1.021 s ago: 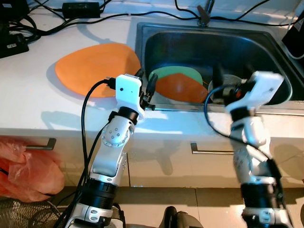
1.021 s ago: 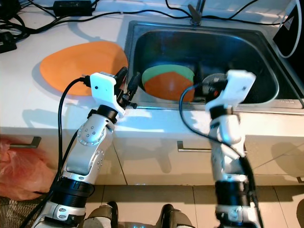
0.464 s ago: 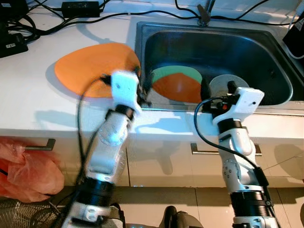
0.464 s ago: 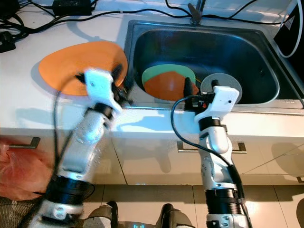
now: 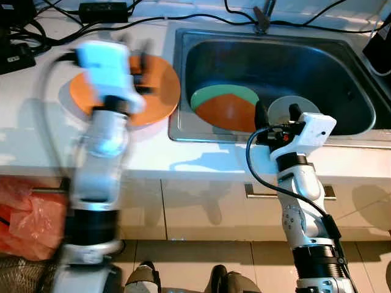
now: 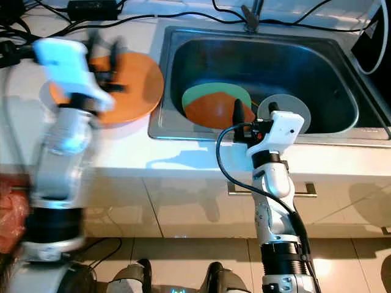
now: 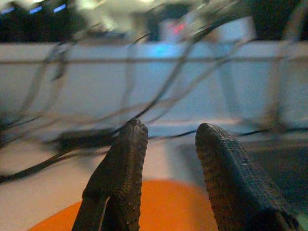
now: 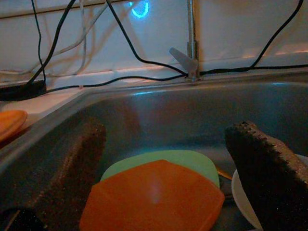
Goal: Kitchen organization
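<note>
An orange plate (image 5: 156,91) lies on the white counter left of the steel sink (image 5: 342,67). My left gripper (image 5: 137,58), motion-blurred, hangs above that plate; the left wrist view has its fingers (image 7: 120,183) open over the orange plate (image 7: 163,207), holding nothing. In the sink an orange plate (image 5: 229,113) lies on a green plate (image 5: 223,94), beside a white plate (image 5: 302,110). My right gripper (image 5: 276,115) is at the sink's front rim, open and empty, pointing at the orange plate (image 8: 154,197), with the white plate (image 8: 243,197) partly hidden behind one finger.
A faucet (image 5: 263,18) stands at the back of the sink. Black cables and a power adapter (image 5: 104,10) lie along the counter's back. Below the counter are drawer handles (image 5: 253,194) and a red plastic bag (image 5: 30,213) at the lower left.
My left arm swung left and up from the sink's front left corner to above the counter plate. The right arm came down to the sink's front rim, then held still.
</note>
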{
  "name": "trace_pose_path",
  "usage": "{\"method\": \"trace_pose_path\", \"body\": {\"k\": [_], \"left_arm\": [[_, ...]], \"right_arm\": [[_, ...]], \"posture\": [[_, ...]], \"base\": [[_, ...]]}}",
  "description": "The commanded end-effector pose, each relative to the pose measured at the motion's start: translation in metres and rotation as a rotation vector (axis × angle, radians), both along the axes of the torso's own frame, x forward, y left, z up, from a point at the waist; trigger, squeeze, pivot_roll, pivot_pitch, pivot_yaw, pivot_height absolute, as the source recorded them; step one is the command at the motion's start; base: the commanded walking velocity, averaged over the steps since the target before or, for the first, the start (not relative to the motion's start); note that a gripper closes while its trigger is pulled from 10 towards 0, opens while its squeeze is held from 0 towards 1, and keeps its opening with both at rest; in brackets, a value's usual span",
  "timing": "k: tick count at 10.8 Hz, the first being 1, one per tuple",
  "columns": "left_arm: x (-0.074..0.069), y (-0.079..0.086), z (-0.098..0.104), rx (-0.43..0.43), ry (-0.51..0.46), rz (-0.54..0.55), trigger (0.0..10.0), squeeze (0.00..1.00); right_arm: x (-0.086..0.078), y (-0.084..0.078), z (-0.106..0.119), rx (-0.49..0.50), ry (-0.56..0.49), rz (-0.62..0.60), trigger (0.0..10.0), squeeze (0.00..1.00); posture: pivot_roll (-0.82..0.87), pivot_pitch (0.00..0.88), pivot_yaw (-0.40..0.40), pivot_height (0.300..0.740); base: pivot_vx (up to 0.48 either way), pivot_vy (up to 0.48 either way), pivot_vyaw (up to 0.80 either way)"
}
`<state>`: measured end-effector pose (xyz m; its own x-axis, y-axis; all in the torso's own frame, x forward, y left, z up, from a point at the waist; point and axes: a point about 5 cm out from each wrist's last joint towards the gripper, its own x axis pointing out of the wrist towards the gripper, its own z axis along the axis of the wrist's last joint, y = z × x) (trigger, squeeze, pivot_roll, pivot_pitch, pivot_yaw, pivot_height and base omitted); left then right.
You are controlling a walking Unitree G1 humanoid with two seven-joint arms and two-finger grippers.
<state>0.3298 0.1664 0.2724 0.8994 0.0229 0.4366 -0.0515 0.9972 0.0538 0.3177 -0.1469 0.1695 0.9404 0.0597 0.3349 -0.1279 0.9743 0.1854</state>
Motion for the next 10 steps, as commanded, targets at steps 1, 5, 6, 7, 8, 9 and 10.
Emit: {"method": "trace_pose_path", "body": {"k": [1,5,6,7,8,9,10], "left_arm": [[-0.001,0.02,-0.002,-0.052,0.027,0.1,10.0,0.0],[-0.015,0.05,-0.002,-0.395,0.037,0.18,10.0,1.0],[-0.015,0.05,-0.003,-0.515,0.07,0.146,10.0,1.0],[-0.014,0.051,-0.005,-0.584,0.104,0.134,10.0,1.0],[-0.014,0.058,-0.009,-0.623,0.179,0.163,10.0,1.0],[-0.015,0.064,-0.012,-0.632,0.221,0.205,10.0,1.0],[-0.016,0.069,-0.015,-0.639,0.258,0.249,10.0,0.0]], "right_arm": [[0.0,0.0,-0.011,-0.011,0.047,-0.001,10.0,0.0],[0.001,0.001,-0.014,-0.023,0.067,0.015,10.0,0.0],[0.002,0.001,-0.014,-0.022,0.068,0.015,10.0,0.0],[0.002,0.001,-0.014,-0.021,0.067,0.015,10.0,0.0],[0.002,0.001,-0.014,-0.019,0.067,0.017,10.0,0.0],[0.002,0.002,-0.014,-0.019,0.068,0.019,10.0,0.0],[0.002,0.002,-0.015,-0.018,0.068,0.022,10.0,0.0]], "posture": [[0.16,0.176,-0.057,0.74],[0.18,0.195,-0.078,0.74],[0.18,0.199,-0.079,0.74],[0.18,0.2,-0.078,0.74],[0.18,0.202,-0.077,0.74],[0.18,0.202,-0.077,0.74],[0.18,0.204,-0.077,0.74]], "base": [[0.0,0.0,0.0],[0.0,0.0,0.0],[0.0,0.0,0.0],[0.0,0.0,0.0],[0.0,0.0,0.0],[0.0,0.0,0.0],[0.0,0.0,0.0]]}}
